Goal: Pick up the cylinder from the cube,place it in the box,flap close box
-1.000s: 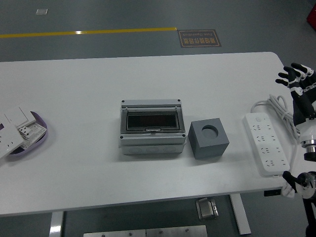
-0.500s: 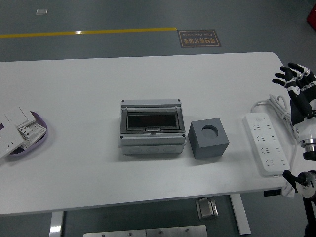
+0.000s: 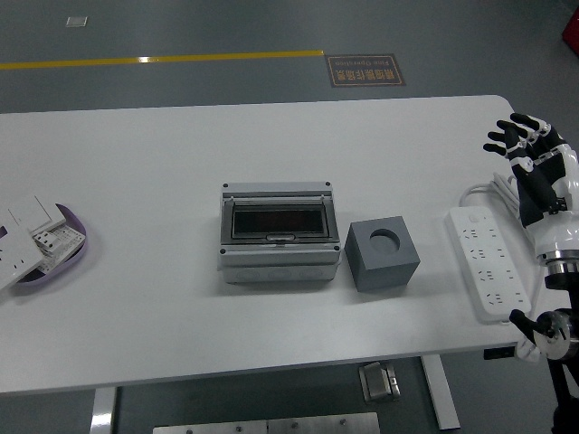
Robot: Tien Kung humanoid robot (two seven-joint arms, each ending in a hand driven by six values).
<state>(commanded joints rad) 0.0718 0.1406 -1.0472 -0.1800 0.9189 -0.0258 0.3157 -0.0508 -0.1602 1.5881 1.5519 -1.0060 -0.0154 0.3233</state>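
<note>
Centrally, lid-closed box (image 3: 280,233) sits beside cube (image 3: 383,253).

The right hand (image 3: 529,167) has black fingers with white knuckle segments (five fingers in all), a white forearm shell and a silver wrist ring below.

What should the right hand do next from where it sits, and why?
Probably swing the right hand left, toward the gray cube. Its fingers are spread and hold nothing, and it hangs at the table's right edge, beyond the power strip, well away from the cube. The cube's round top recess and the box beside it are unobstructed.
</note>
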